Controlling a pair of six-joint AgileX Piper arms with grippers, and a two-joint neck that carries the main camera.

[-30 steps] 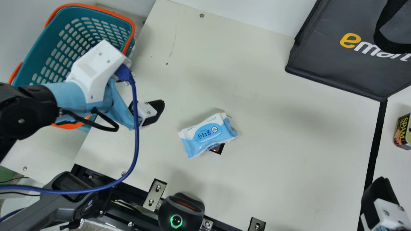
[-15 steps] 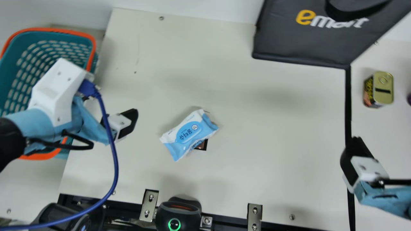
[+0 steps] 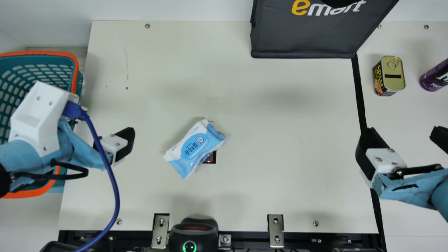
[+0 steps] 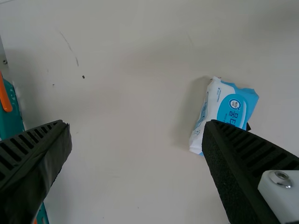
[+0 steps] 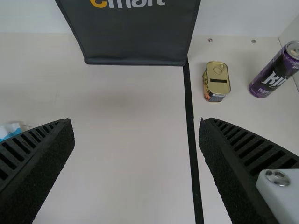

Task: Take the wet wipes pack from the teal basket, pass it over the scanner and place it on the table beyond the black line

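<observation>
The wet wipes pack [image 3: 194,148], white and light blue, lies on the table, partly beside a small dark square opening [image 3: 210,158]. My left gripper [image 3: 124,143] is above the table between basket and pack, its fingers apart. Left of it stands the teal basket [image 3: 75,75] with an orange rim. In the left wrist view the left gripper [image 4: 138,128] is open and empty, the pack [image 4: 229,109] partly behind one finger. My right gripper [image 3: 402,136] hangs open over the black line [image 3: 358,91]; in the right wrist view the right gripper [image 5: 135,123] holds nothing.
A black scanner [image 3: 194,238] with a green ring sits at the table's near edge. The black bag [image 3: 301,38] stands at the back. Beyond the black line are a yellow-topped can [image 3: 389,76] and a purple can [image 3: 434,77]. A blue cable [image 3: 113,196] hangs by the left arm.
The neck camera has turned, shifting the whole main view and bringing more of the right side into sight. Against the table, the pack and both arms show no clear motion.
</observation>
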